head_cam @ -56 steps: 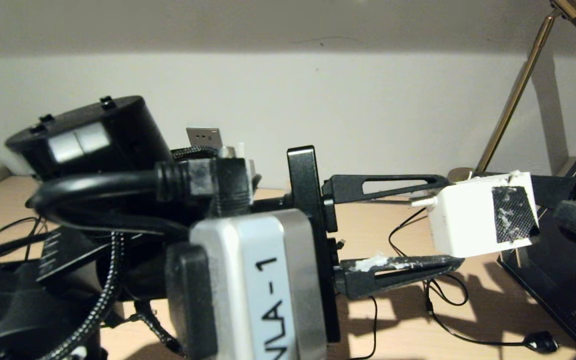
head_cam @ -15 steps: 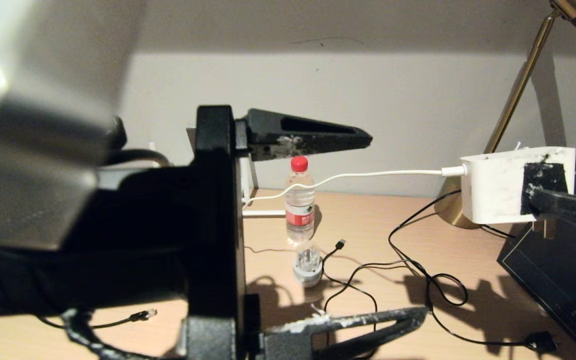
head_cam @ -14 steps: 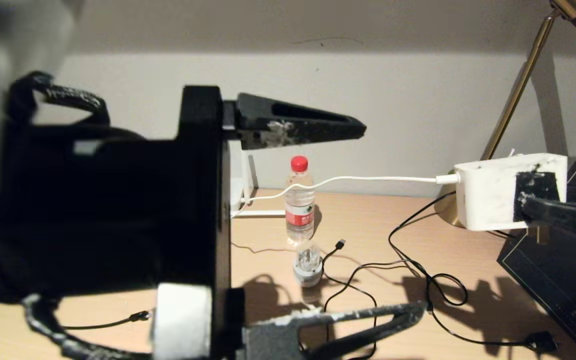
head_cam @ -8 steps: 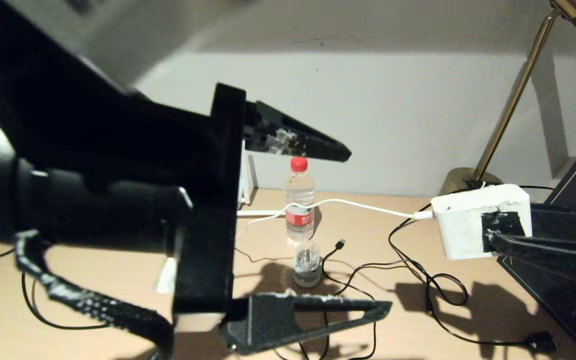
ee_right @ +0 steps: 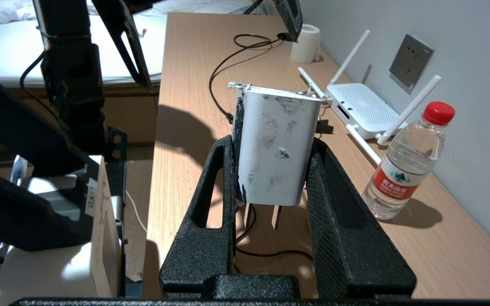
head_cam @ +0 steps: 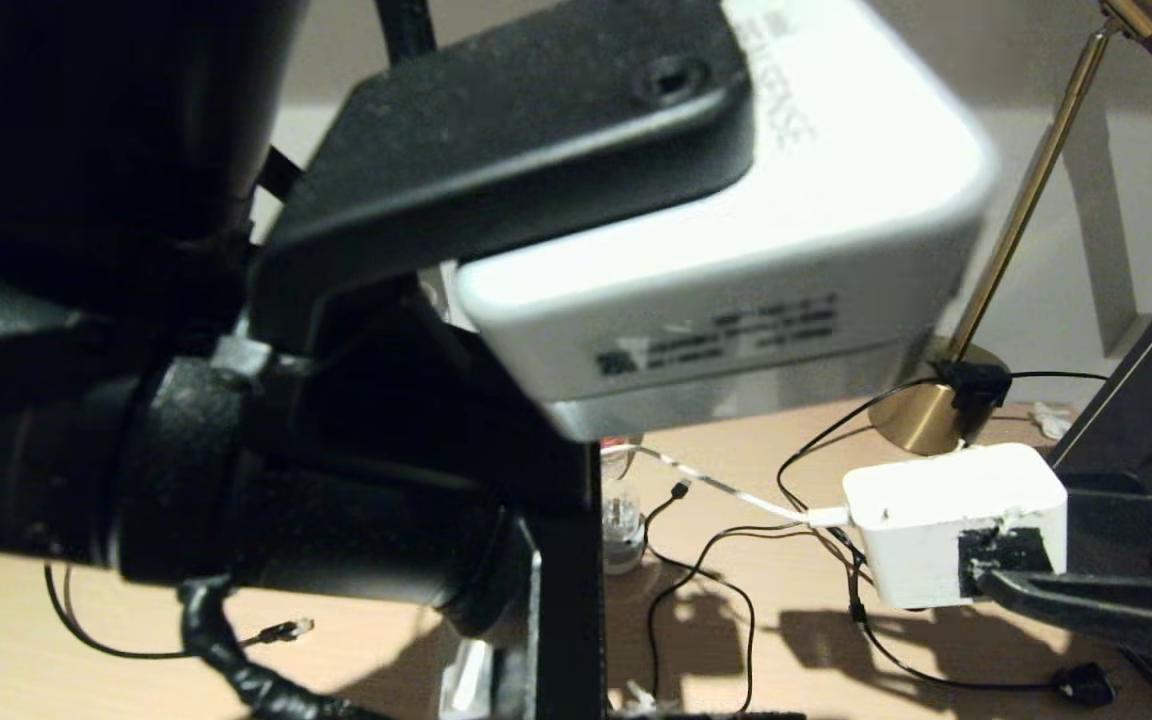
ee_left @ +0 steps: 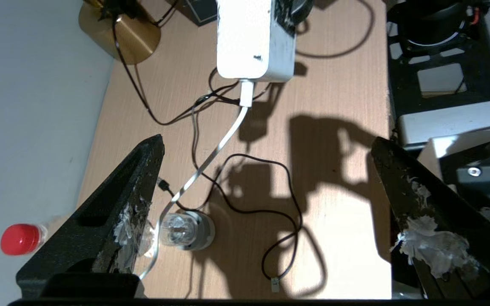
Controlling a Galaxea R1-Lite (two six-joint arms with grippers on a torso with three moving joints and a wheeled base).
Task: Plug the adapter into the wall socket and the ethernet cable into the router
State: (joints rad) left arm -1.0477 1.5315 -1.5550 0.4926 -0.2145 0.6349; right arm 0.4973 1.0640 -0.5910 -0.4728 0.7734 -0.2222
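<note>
My right gripper [ee_right: 272, 144] is shut on the white adapter [ee_right: 277, 123], a finger on each side, and holds it above the desk at the right [head_cam: 946, 520]. Its two prongs point back toward the wrist. The thin white cord [ee_left: 228, 136] runs off from its other end. My left gripper [ee_left: 266, 157] hangs open over the desk, pointing down at loose cables, with nothing between its fingers. The router [ee_right: 360, 106] lies by the wall under the grey wall socket [ee_right: 411, 61]. The ethernet cable [head_cam: 281, 630] lies on the desk at the left, its clear-tipped connector free.
A water bottle [ee_right: 406, 165] stands near the router. A small clear container [ee_left: 185, 229] and a looping black USB cable [ee_left: 270, 212] lie below the left gripper. A brass lamp base [head_cam: 926, 415] and a black box [head_cam: 1136, 430] are at the right. The left arm blocks much of the head view.
The left gripper has left the adapter, swung away and turned to point down, its arm now close before the head camera. The right gripper has carried the adapter lower and slightly leftward.
</note>
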